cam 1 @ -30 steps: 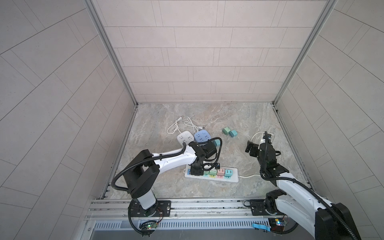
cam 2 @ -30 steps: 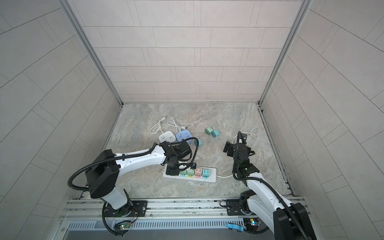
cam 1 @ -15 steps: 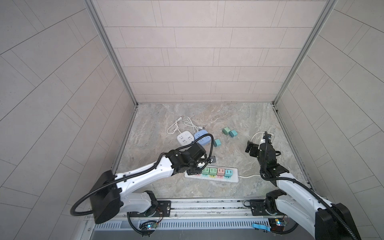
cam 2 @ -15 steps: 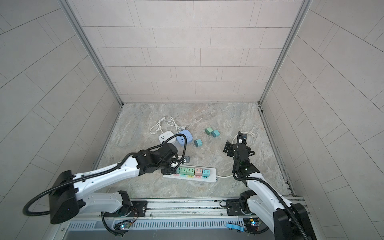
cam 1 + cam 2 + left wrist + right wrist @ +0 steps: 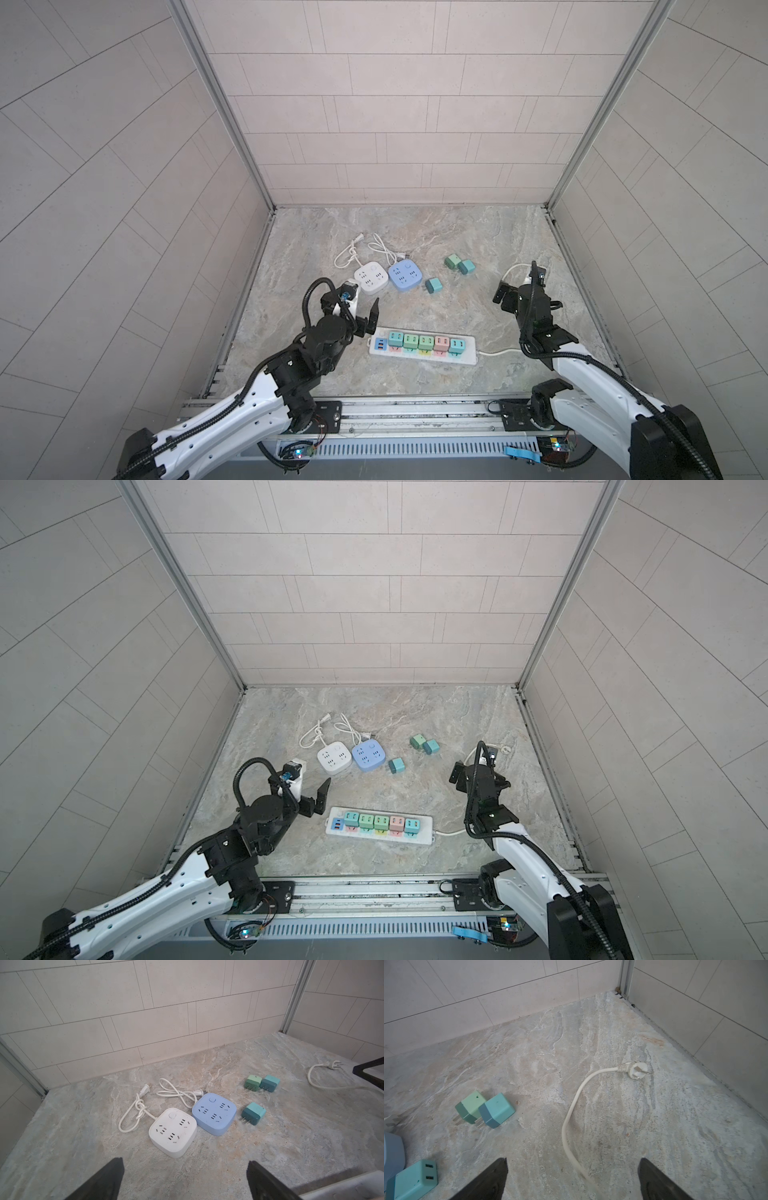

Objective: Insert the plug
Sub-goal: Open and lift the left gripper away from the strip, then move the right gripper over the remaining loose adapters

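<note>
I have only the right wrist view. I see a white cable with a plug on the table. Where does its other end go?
Observer: The white cable runs into a long power strip lying between the two arms.
Operator: Is something on that strip?
Observer: Five coloured adapters sit in a row on it.
Operator: And the other arm?
Observer: The left gripper is open and empty, beside the strip's left end.

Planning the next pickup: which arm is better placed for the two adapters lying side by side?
Right, probably: the right gripper is open, empty and nearer the adapter pair; the left gripper sits in front of the white socket block.
</note>
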Tool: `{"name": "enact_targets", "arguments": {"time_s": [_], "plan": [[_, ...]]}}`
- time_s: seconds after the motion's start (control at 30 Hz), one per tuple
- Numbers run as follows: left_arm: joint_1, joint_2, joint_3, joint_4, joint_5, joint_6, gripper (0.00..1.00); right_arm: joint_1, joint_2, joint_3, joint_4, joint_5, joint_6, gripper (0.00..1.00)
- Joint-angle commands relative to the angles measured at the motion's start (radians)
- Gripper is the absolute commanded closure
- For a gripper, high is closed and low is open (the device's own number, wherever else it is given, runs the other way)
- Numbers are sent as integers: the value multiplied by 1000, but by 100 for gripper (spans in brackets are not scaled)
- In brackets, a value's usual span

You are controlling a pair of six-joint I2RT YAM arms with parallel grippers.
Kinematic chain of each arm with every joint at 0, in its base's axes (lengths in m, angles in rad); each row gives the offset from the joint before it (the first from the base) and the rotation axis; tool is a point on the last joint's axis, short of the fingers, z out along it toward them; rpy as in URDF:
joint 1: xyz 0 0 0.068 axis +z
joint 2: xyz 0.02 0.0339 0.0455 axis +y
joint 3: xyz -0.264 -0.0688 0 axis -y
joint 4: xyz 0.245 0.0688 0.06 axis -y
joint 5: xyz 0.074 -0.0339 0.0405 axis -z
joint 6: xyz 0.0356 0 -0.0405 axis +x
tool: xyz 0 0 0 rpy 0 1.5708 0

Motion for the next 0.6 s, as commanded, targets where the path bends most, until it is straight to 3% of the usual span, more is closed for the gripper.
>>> {"name": "enact_targets", "arguments": {"time_s": [0.0, 0.1, 0.33, 0.57], "plan": [[2, -38, -91, 153, -36, -28, 0, 4, 9, 24, -42, 71, 43, 0], [2, -83, -117, 154, -132, -58, 0, 4, 8, 29, -64, 95, 60, 0], [2, -138, -129, 173, -80, -59, 0, 4, 45, 61, -90, 72, 63, 0], [2, -65, -122, 205, -73, -69, 0, 4, 256, 247, -250, -21, 56, 0]]}}
